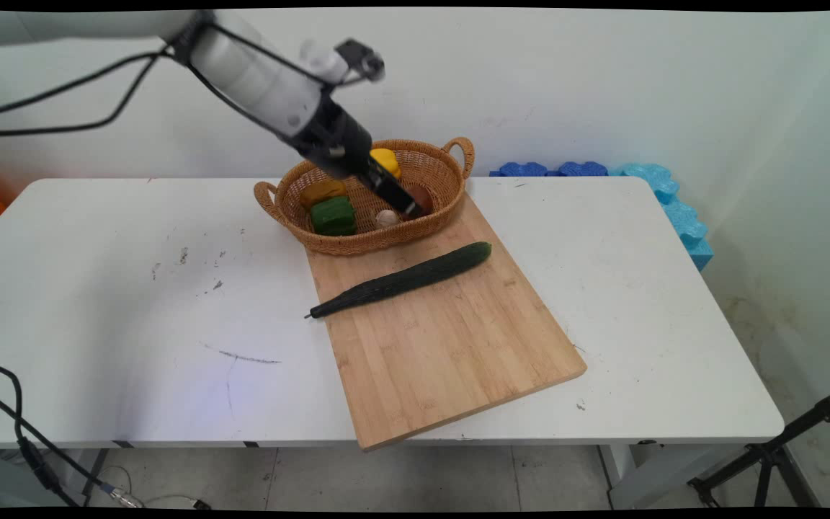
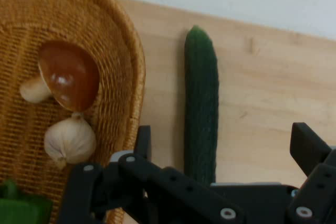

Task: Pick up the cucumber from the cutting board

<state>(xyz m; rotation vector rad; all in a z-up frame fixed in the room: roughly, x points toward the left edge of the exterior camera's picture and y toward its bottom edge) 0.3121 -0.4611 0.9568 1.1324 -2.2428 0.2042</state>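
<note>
White tabletop (image 1: 134,303) takes up most of what we see in the main view, with a pale wall behind it and blue foam blocks (image 1: 663,198) stacked at its far right corner. Next in size is a bamboo cutting board (image 1: 451,346) lying at an angle across the middle, its near corner reaching the tabletop's front edge. On the board's far end sits an oval wicker basket (image 1: 300,187) with two loop handles. A long dark cucumber (image 1: 404,279) lies slantwise on the board just in front of the basket, its thin stem end poking past the board's left edge.

We see the white arm come in from the upper left, and its black gripper (image 1: 409,207) hovers above the basket's front rim and the board. In the hand view the fingers (image 2: 310,148) stand wide apart and hold nothing; one is over the basket's rim, the other over the board, with the cucumber between them.

Inside the basket we make out a green bell pepper (image 1: 333,215), an orange-brown one (image 1: 323,192) behind it and a yellow one (image 1: 386,161) at the back. Smallest are a brown-capped mushroom (image 2: 63,80) and, touching it, a white garlic bulb (image 2: 70,141), both near the gripper.
</note>
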